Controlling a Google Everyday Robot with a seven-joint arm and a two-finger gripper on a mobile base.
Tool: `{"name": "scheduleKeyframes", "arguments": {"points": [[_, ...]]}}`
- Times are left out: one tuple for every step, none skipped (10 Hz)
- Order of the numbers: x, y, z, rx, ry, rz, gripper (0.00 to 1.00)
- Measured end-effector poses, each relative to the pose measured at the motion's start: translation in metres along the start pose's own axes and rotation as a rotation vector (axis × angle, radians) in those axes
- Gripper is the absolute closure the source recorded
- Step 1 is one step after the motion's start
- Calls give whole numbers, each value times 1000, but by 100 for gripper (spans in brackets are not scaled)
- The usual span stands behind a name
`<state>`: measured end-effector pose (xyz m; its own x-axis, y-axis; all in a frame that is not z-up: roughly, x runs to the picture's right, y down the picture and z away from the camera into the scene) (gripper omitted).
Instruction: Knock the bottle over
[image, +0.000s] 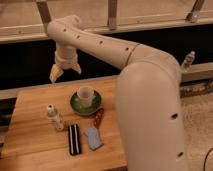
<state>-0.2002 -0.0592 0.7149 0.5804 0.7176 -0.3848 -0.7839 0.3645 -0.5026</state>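
The slim whitish white-capped bottle (54, 117) stands upright on the table (30, 145), well below the pincer (65, 72).

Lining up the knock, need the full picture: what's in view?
bottle: one, whitish, white cap, upright, table's left.
cup: one, white, on the saucer.
saucer: one, green, table's rear middle.
flat bar: one, black, table's front.
blue item: one, blue, beside the bar.
brown item: one, reddish-brown, by the saucer.
small bottle: one, greyish-clear, ledge at far right.
table: one, light wood.
arm: one, cream, reaching from right.
gripper: one, open, above the table's rear, apart from the bottle.
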Motion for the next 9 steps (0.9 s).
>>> {"name": "scheduleKeyframes", "arguments": {"points": [[5,13,12,-20,28,-12,21],[19,14,24,-29,50,3,21],[33,19,37,-49,65,14,21],[47,31,51,-74,84,18,21],[64,43,64,-105,102,28,21],[72,48,71,-124,111,34,21],[81,56,78,-149,129,36,21],[87,61,84,-164,141,39,21],[90,61,85,-173,143,49,21]]}}
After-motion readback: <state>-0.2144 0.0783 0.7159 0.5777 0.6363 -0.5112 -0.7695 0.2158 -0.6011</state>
